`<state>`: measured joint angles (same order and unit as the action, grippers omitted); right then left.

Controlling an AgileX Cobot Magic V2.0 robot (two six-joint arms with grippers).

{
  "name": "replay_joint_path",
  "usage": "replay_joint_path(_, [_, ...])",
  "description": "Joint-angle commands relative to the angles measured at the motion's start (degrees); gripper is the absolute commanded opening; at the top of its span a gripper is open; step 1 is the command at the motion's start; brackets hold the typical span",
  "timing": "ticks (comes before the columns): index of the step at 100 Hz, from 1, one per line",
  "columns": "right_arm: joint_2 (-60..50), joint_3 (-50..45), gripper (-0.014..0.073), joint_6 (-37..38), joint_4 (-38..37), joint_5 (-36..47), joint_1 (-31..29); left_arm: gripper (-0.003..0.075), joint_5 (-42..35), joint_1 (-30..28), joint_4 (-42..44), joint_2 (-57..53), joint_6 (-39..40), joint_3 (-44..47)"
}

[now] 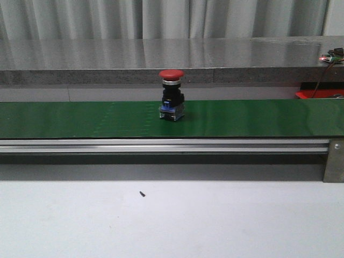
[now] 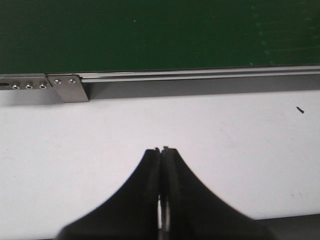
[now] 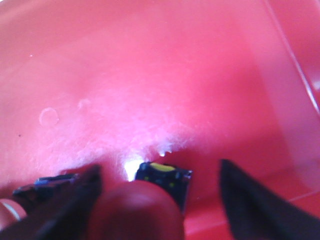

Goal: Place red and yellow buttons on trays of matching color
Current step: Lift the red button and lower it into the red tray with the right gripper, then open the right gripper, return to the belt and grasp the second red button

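Observation:
A red button (image 1: 171, 94) with a black and blue body stands upright on the green belt (image 1: 258, 118), near its middle. In the right wrist view, my right gripper (image 3: 160, 166) hangs open low over the red tray floor (image 3: 150, 75). A second red button (image 3: 137, 212) lies there between the fingers, dark base pointing away, with a wide gap to one finger. My left gripper (image 2: 163, 150) is shut and empty above the white table (image 2: 240, 150), in front of the belt. No yellow button or yellow tray is in view.
Another button's dark body (image 3: 42, 186) lies in the tray, half behind one finger. An aluminium rail (image 1: 161, 145) edges the belt, with a bracket (image 2: 70, 89). Part of the red tray (image 1: 320, 94) and some wiring (image 1: 333, 55) sit far right. A grey ledge (image 1: 161, 59) runs behind.

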<state>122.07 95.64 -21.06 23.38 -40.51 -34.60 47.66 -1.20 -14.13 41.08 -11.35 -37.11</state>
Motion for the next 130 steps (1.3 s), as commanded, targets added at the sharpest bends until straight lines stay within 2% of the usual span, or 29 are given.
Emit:
replay_joint_path(1, [-3.7, 2.9, 0.0635, 0.0, 1.4, 1.0, -0.1, -0.002, -3.6, 0.4, -0.9, -0.2, -0.1, -1.6])
replay_joint_path(28, [-7.3, 3.7, 0.0634, -0.1, 1.5, -0.7, -0.1, -0.002, -3.6, 0.4, -0.9, -0.2, -0.1, -1.6])
replay_joint_path(60, [-14.8, 1.8, 0.0634, -4.2, 1.5, -4.6, 2.3, -0.002, -3.6, 0.4, -0.9, -0.2, -0.1, -1.6])
replay_joint_path(95, [-23.8, -5.4, 0.0634, -14.8, 1.4, -5.5, 14.0, -0.002, -3.6, 0.4, -0.9, -0.2, -0.1, -1.6])
replay_joint_path(112, [-25.2, -6.1, 0.0634, -18.2, 0.3, -9.2, 20.5, -0.002, -3.6, 0.4, -0.9, -0.2, -0.1, -1.6])
replay_joint_path(130, [-25.2, -6.1, 0.0634, -25.5, 0.3, -13.6, 27.3, -0.002, -3.6, 0.4, -0.9, -0.2, -0.1, -1.6])
